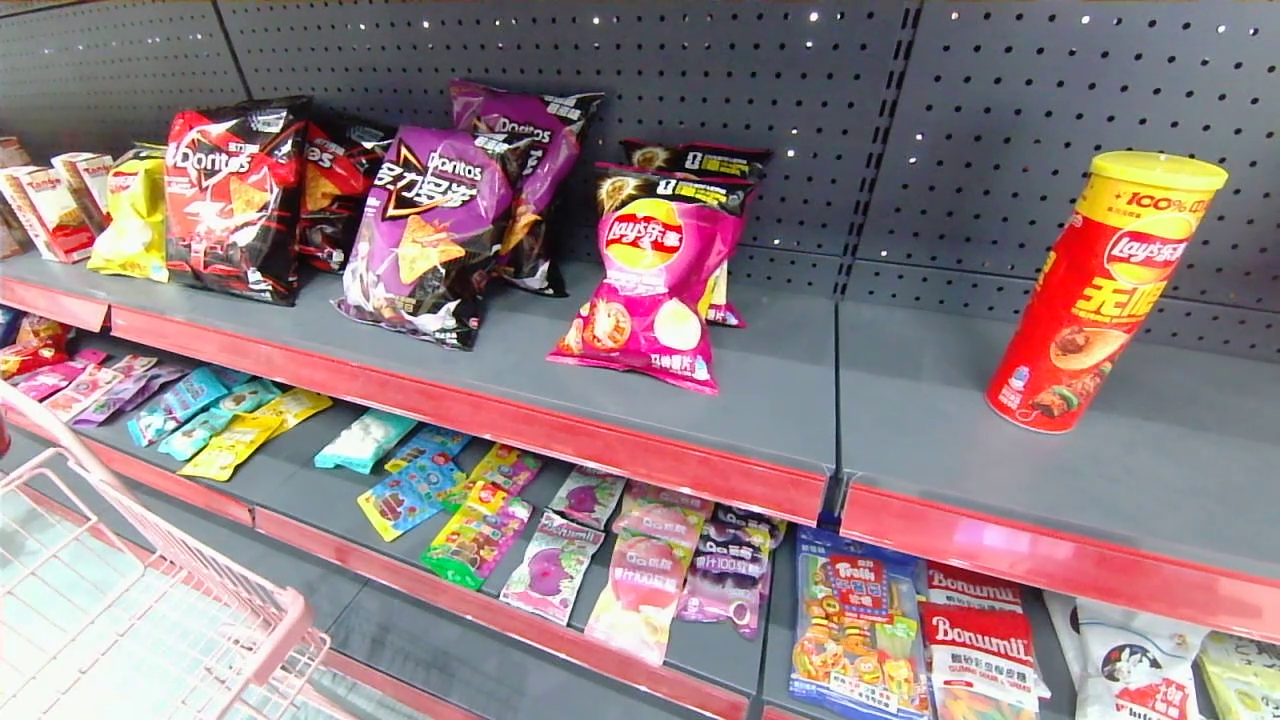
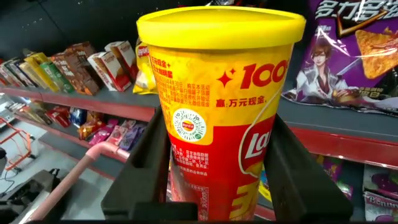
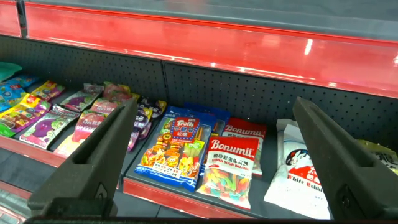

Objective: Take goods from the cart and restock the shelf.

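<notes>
Left gripper (image 2: 217,124) clamped, right gripper (image 3: 216,109) spread.
The left one's two fingers pressed against the sides of an upright chip canister (image 2: 221,56); the right one's fingers stood wide apart.

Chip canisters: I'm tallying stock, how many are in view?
2. The shelved canister stands upright on the upper shelf, right section; the held canister is clamped in the left gripper. Others may be hidden.

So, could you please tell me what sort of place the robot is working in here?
Most likely a shop aisle, or a mock-up of one: grey pegboard-backed shelves with red front rails, chip bags and candy packets laid out in rows, and a pink wire shopping cart beside them.
</notes>
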{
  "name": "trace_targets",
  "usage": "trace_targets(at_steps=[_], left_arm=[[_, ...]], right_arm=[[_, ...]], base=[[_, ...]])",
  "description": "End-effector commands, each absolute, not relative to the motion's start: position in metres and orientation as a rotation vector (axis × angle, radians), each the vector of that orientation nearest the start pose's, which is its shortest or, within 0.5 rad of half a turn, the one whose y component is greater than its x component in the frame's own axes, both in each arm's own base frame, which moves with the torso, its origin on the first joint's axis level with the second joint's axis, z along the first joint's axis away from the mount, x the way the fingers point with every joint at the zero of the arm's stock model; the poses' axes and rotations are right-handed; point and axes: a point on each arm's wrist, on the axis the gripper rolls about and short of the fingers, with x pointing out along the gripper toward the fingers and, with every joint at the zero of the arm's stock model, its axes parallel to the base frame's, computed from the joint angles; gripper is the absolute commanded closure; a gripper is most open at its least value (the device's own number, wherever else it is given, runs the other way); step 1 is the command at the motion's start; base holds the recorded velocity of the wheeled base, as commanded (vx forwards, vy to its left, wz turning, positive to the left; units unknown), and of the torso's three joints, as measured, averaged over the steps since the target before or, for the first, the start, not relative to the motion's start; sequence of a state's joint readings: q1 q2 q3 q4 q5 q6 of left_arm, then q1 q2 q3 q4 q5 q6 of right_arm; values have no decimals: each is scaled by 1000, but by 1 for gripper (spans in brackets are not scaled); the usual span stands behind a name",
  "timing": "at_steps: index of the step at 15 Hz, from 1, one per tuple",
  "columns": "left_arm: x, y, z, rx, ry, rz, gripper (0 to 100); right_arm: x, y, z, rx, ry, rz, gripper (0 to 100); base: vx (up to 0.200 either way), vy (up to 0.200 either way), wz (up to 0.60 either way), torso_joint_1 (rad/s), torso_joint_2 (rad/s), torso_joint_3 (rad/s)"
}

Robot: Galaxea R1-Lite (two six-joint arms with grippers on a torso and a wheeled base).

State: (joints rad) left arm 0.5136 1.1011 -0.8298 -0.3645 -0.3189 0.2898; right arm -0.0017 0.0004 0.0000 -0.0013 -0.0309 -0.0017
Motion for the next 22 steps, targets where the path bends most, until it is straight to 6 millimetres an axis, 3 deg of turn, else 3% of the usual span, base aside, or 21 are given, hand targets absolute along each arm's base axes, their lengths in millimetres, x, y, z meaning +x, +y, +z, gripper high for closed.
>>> trace_targets(at_steps=[1, 14, 22], left_arm=[[133, 67, 305, 333, -71, 209, 100], [131, 65, 305, 333, -75, 202, 100], [131, 65, 304, 331, -71, 197, 100]], right_arm=[[-23, -1, 76, -2, -2, -32, 0], [-23, -1, 76, -2, -2, -32, 0], [-23, -1, 76, -2, -2, -32, 0]], base=[[0, 0, 0, 0, 0, 0], [0, 0, 0, 6, -8, -6], [0, 0, 0, 221, -487, -266]])
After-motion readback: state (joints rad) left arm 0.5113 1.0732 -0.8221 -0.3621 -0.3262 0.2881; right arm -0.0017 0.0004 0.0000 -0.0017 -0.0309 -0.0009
